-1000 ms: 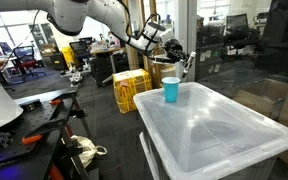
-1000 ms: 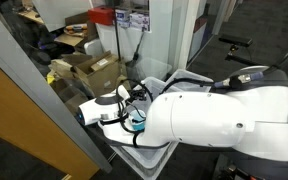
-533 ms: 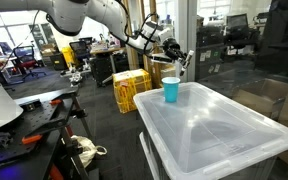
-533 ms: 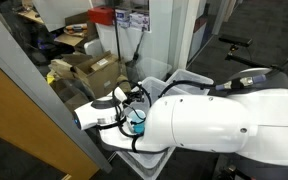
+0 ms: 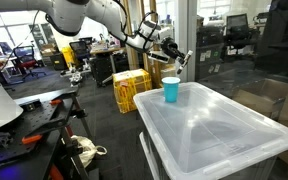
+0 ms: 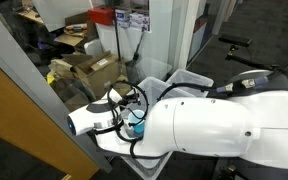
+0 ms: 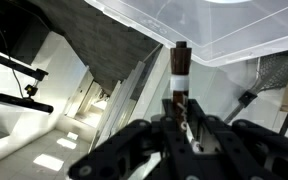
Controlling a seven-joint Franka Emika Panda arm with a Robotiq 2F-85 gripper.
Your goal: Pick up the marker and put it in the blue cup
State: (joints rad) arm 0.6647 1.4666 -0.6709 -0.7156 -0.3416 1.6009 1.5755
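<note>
The blue cup (image 5: 171, 90) stands upright on the far corner of a clear plastic bin lid (image 5: 224, 125). My gripper (image 5: 176, 52) hangs in the air above and just behind the cup, shut on the marker (image 5: 185, 58), which sticks out of the jaws at a slant. In the wrist view the gripper (image 7: 181, 125) holds the marker (image 7: 180, 75), a dark stick with a paler end, between its fingers (image 7: 156, 135); only a sliver of the cup shows there, at the top edge. In an exterior view a bit of the cup (image 6: 136, 127) peeks out beside my white arm (image 6: 214, 125).
A yellow crate (image 5: 131, 90) stands on the floor behind the bin. Office chairs and desks fill the back left. Cardboard boxes (image 6: 89, 70) lie on the floor in an exterior view. The bin's clear lid (image 7: 234, 30) fills the top of the wrist view.
My arm has shifted slightly with the marker still in the jaws. The cup has not moved.
</note>
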